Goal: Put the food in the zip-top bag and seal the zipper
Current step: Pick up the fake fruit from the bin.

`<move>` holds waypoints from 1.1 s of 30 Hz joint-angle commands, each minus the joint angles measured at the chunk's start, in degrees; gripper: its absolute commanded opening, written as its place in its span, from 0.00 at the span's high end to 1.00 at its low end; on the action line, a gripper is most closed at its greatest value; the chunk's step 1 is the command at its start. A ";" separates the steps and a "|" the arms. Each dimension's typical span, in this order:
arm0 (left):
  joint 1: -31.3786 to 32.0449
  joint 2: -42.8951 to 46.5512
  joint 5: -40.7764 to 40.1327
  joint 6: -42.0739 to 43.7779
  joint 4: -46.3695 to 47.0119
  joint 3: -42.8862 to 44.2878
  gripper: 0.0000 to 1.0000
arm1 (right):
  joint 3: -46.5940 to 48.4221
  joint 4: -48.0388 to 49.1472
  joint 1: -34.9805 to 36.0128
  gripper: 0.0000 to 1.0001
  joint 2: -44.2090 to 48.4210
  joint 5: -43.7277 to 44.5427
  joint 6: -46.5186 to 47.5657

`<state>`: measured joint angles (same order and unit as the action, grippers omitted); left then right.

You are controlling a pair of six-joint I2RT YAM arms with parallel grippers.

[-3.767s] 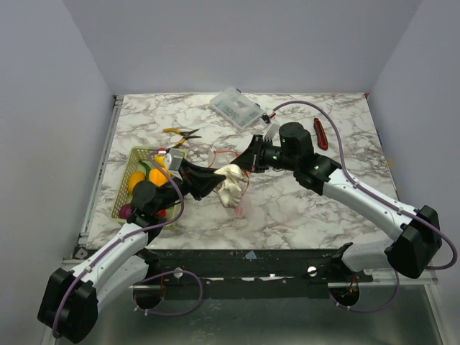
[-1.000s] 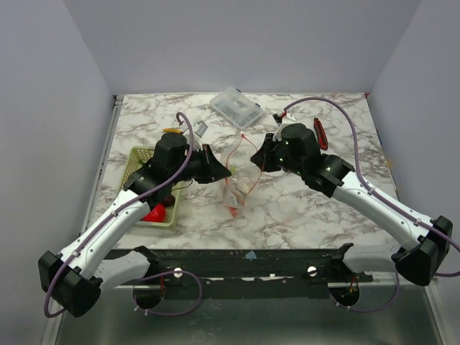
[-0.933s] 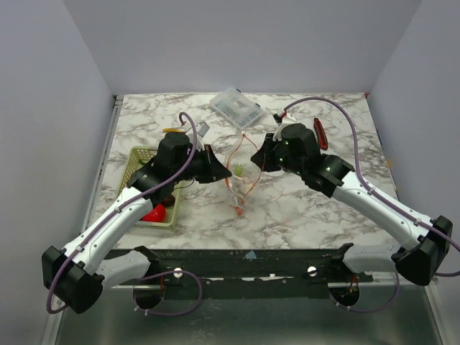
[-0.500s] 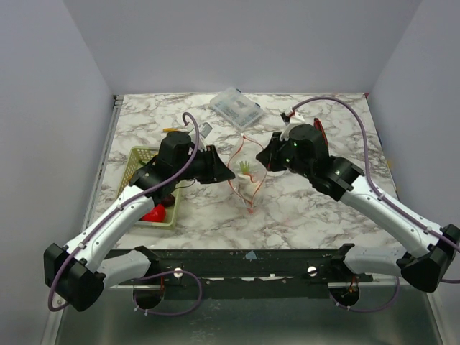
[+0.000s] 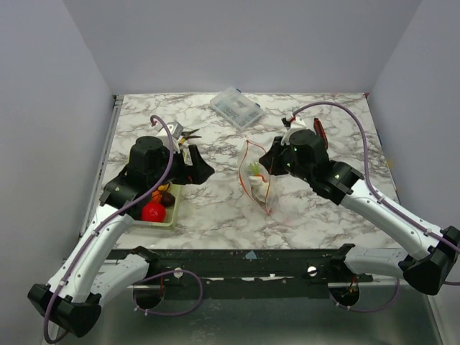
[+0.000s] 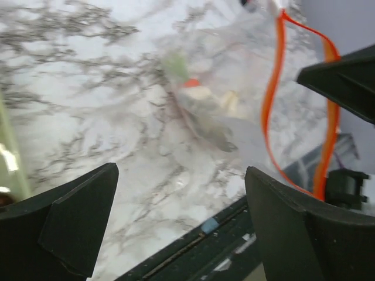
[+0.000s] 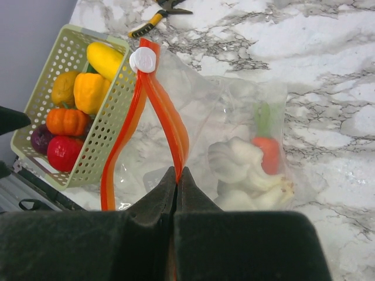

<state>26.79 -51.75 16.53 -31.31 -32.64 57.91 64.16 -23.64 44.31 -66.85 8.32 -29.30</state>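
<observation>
Left gripper (image 5: 195, 169) has let go and swung back beside the green mesh basket (image 7: 109, 136), jaws wide and empty. Right gripper (image 7: 177, 173) stays pinched tight on the zipper (image 7: 166, 111), holding the zip-top bag (image 5: 259, 188) up mid-table with its mouth gaping. Garlic (image 7: 235, 159) and carrot (image 7: 268, 151) sit inside. Pliers (image 7: 153, 17) and lidded box (image 5: 236, 106) lie farther back.

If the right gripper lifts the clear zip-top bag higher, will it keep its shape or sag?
It probably sags: the zip-top bag is thin film and its zipper curves loosely. The garlic and carrot inside would likely slide to the lowest corner.
</observation>
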 commanded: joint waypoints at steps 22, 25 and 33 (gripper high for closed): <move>-22.86 -23.39 -25.85 0.05 3.31 1.06 0.07 | -0.92 3.60 0.32 1.00 -1.52 -1.61 2.90; -23.39 -29.18 -25.04 -1.90 3.11 4.82 0.08 | -0.72 3.51 0.28 1.00 -1.39 -1.60 2.80; -24.76 -39.85 -24.75 -8.47 5.40 8.66 0.24 | -0.36 3.68 0.33 1.00 -1.13 -2.50 2.23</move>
<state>3.22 -88.12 -8.21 -34.85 -29.21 65.30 63.77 -21.10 44.31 -68.49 7.20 -26.98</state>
